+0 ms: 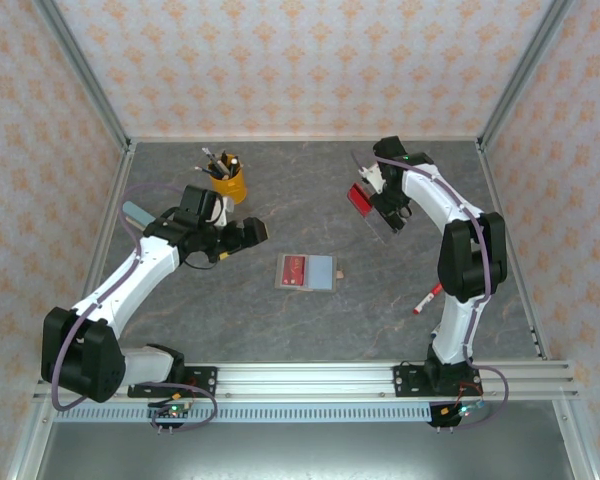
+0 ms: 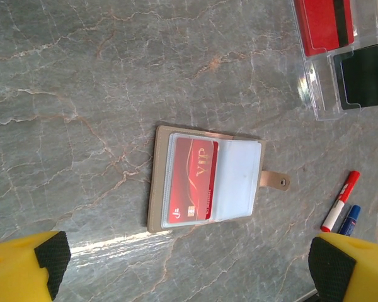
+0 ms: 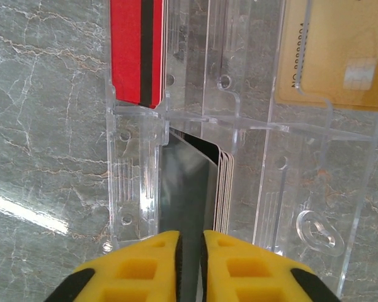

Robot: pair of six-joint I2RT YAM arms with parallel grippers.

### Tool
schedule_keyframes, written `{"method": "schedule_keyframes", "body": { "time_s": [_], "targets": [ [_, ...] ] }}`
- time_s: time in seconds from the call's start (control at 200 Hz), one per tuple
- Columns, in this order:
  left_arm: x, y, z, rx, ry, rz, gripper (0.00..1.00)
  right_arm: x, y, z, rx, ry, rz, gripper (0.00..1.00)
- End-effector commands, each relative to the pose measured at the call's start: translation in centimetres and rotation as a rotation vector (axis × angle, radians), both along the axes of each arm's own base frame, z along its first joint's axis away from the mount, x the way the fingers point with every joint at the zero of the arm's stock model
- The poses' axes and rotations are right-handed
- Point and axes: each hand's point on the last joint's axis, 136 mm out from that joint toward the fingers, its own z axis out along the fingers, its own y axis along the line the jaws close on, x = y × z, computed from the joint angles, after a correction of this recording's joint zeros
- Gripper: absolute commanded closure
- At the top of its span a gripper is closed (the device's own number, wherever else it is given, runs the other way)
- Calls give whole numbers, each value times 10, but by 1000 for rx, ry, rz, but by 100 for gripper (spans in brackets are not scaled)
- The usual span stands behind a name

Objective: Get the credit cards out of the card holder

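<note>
At table (image 1: 380,320) centre, card holder (image 2: 239,182): lay open, red card (image 2: 192,182) in pocket.
Right gripper (image 3: 190,242): narrow, opening above dark cards (image 3: 186,182) in clear tray (image 3: 252,189), toward far-right corner.
Left gripper (image 1: 248,233): wide, hung left of holder.

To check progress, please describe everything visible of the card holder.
The card holder lies open and flat on the grey stone-look table, near its middle. Its cover is beige-grey, with a snap tab; inside are pale clear sleeves. One red VIP card sits in one sleeve; the other looks empty. Nothing else touches it.
</note>
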Motion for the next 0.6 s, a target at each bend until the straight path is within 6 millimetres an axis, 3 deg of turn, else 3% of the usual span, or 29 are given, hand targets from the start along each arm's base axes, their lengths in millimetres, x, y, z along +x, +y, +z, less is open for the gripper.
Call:
{"method": "schedule_keyframes", "body": {
  "time_s": [0.0, 0.175, 0.375, 0.49, 0.596],
  "targets": [
    [0, -1, 5, -20, -23, -10, 0, 5, -3, 11, -1, -25, -18, 80],
    [0, 0, 2, -13, -18, -1, 0, 4, 3, 36, 69, -79, -54, 79],
    [0, 6, -8, 6, 12, 42, 0, -5, 25, 73, 310, -164, -245, 63],
    [1, 2, -15, 2, 23, 44, 0, -28, 52, 79, 464, -179, -335, 55],
    [0, -3, -23, 16, 36, 29, 0, -53, 75, 75, 503, -157, -374, 54]
  ]
}}
